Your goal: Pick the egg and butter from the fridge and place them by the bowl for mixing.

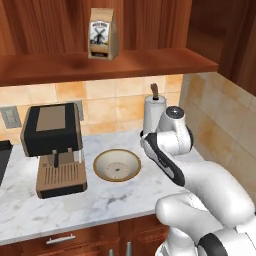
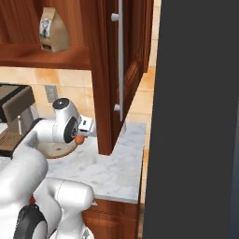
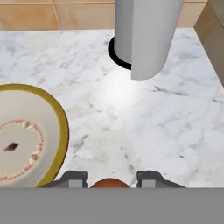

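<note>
Orange-brown, the egg (image 3: 110, 183) sits pinched between the gripper's (image 3: 110, 179) two dark fingertips (image 3: 74, 178), which are narrowed around it. The gripper hangs above the marble counter (image 3: 144, 127), just beside the beige bowl (image 3: 30, 140) and near the paper-towel roll (image 3: 146, 35).

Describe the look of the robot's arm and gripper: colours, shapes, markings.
The arm is built of glossy white, rounded, bulbous segments with dark joints and a black band along one link. A round white cap with a grey disc tops the wrist. The gripper ends in two small dark grey, blocky fingers. No cables or lettering are visible.
</note>
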